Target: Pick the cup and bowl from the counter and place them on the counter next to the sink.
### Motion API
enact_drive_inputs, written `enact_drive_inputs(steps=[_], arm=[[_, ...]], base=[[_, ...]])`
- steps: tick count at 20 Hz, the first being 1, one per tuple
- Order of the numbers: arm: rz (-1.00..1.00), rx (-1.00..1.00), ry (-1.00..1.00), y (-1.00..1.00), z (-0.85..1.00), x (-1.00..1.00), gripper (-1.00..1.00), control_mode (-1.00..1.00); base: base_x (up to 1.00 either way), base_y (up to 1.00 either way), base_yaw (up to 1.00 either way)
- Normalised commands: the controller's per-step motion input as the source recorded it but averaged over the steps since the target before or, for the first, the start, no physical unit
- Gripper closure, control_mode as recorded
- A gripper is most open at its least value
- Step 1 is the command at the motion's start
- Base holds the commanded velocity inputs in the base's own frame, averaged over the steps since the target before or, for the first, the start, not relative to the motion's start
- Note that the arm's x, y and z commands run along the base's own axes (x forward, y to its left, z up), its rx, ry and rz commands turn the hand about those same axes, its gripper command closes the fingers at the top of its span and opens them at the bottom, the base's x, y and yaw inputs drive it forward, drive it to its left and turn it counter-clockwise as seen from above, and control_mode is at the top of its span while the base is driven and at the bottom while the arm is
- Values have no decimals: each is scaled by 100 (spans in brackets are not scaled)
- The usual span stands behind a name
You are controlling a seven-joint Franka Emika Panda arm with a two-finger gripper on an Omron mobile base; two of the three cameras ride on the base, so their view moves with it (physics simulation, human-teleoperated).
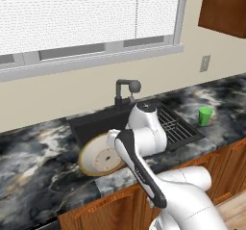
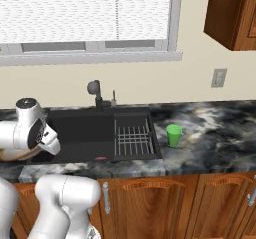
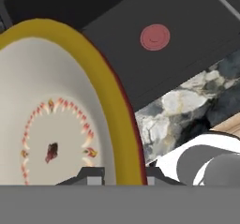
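Gripping bowl (image 3: 61, 124) rim, tool (image 3: 123, 174), sink (image 1: 103, 121) edge

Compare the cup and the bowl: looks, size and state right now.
The cup is small, bright green and tall-sided; the bowl is wide, shallow, tan-rimmed with a cream inside. The cup stands upright and free right of the sink; the bowl is tilted, its rim in the gripper.

**Three cameras, one sink**

The left base view looks forward and down from behind the arm, which rises at five o'clock; the sink (image 1: 144, 123) sits mid-frame. The right base view faces the same bench (image 2: 215, 133) from the other side, arm at seven o'clock. Both share the sink, cup (image 1: 205, 115) and window. The hand view sits very close to the bowl (image 3: 56, 110), with the sink's basin at one o'clock.
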Motion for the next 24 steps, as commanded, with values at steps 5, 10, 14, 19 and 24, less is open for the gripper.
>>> enact_drive_inputs(steps=[5, 10, 14, 19, 24], arm=[[7, -1, 23, 57, 1, 0, 100, -100], [3, 0, 24, 48, 0, 21, 100, -100], [0, 1, 4, 35, -14, 42, 100, -100], [0, 12, -1, 24, -31, 42, 100, -100], [-1, 27, 0, 2, -66, 19, 100, -100]], base=[[0, 0, 0], [0, 0, 0], [0, 0, 0], [0, 0, 0], [0, 0, 0]])
